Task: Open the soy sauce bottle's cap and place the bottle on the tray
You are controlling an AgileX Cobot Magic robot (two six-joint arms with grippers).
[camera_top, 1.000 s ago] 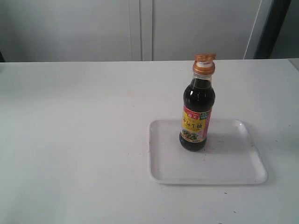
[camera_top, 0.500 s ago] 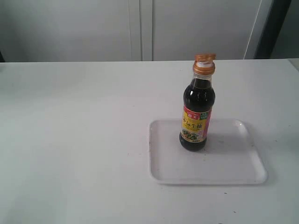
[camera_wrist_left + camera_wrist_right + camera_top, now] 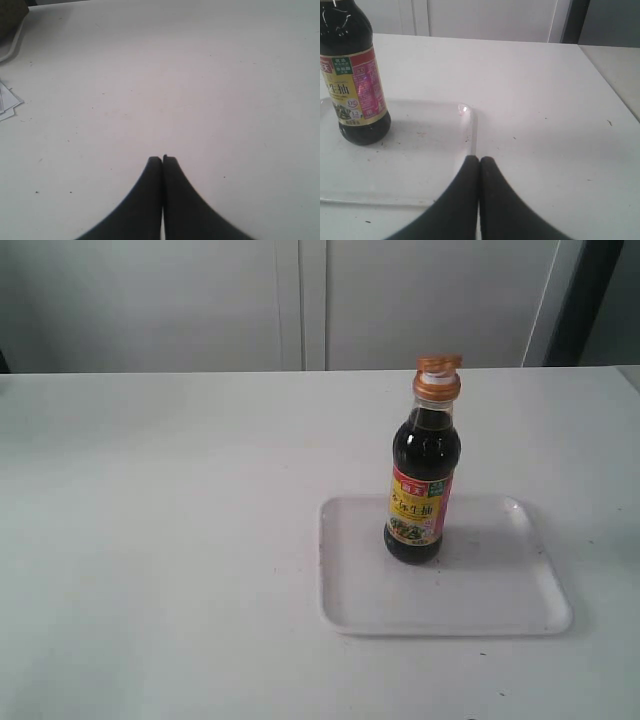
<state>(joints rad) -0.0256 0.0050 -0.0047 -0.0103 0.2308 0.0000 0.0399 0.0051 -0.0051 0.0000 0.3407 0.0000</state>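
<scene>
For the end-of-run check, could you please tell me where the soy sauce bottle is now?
In the exterior view the soy sauce bottle stands upright on the white tray, right of centre, toward the tray's far edge.

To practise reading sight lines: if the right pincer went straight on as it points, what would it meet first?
Probably the tray's rim, just ahead of the right pincer, though depth is unclear; the bottle stands aside.

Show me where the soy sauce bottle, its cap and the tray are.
soy sauce bottle [image 3: 418,502], exterior view, on its yellow label.
cap [image 3: 437,386], exterior view, on its orange ribbed side.
tray [image 3: 490,585], exterior view, on its bare white floor.
</scene>
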